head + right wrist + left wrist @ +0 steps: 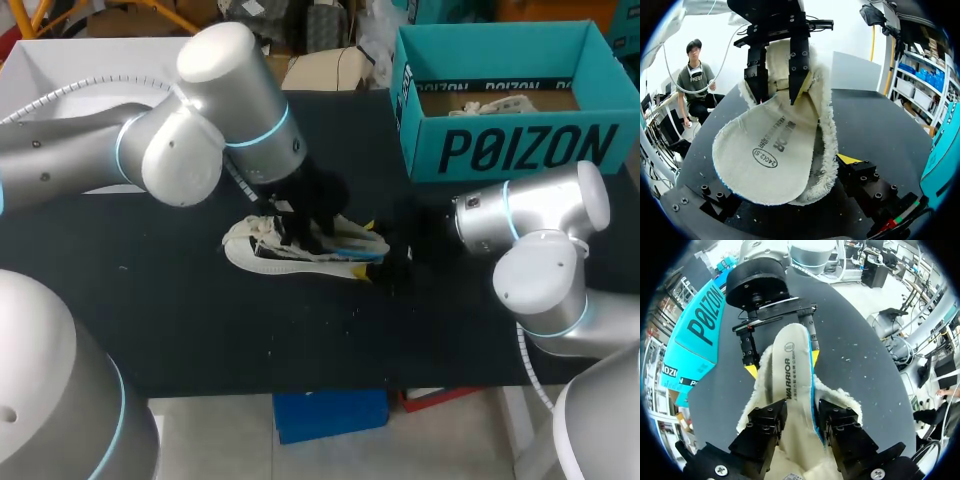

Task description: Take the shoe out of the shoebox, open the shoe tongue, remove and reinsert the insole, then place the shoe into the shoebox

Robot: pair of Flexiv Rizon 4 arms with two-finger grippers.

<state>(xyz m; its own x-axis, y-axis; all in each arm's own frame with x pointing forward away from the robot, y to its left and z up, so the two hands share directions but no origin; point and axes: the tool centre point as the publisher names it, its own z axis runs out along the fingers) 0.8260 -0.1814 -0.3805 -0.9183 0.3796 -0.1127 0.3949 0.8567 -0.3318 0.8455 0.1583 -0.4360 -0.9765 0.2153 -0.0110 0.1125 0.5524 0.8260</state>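
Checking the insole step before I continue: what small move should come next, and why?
Probably draw the insole clear of the shoe: it already lies raised above the fleece lining, with the left gripper and right gripper at opposite ends.

A cream insole (pixel 790 390) lies half out of the fleecy white shoe (pixel 262 250) on the desk (pixel 150 310), well apart from the open teal shoebox (pixel 520 150).

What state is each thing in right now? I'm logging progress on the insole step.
shoebox: open, shoe not inside.
shoe: out of the shoebox, lying on the table.
insole: partly out of the shoe.
left gripper: fingers shut on the insole.
right gripper: at the insole's far end; grip unclear.
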